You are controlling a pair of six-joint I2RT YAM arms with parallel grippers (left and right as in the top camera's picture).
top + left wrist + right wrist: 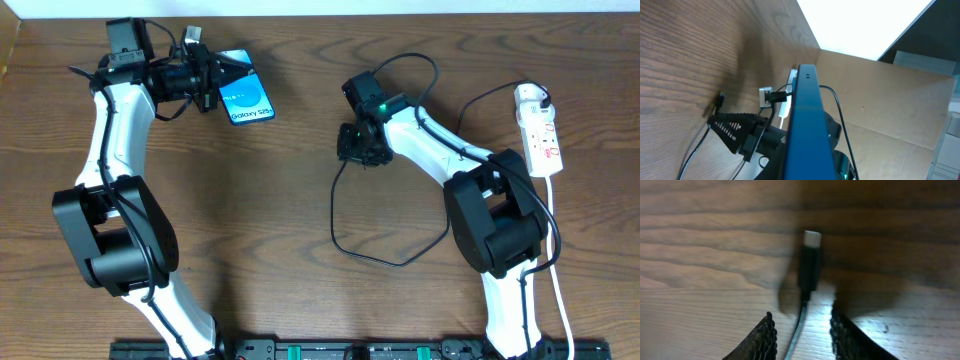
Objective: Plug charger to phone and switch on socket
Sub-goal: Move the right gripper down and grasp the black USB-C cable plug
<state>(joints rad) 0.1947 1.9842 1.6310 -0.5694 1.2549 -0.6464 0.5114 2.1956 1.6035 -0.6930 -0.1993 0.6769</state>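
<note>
My left gripper (212,78) is shut on the phone (246,98), blue screen with dark "Galaxy" text, and holds it tilted at the table's back left. In the left wrist view the phone (807,130) shows edge-on. The charger (333,215), a thin black cable, loops across the table's middle. Its connector tip (810,262) lies on the wood just ahead of my right gripper (802,330), which is open with the cable running between its fingers. The right gripper also shows in the overhead view (362,148). The white socket (540,130) lies at the far right.
The socket's white cord (560,300) runs down the right side toward the front edge. Both arm bases stand at the front. A cardboard wall (890,100) stands beyond the table's edge in the left wrist view.
</note>
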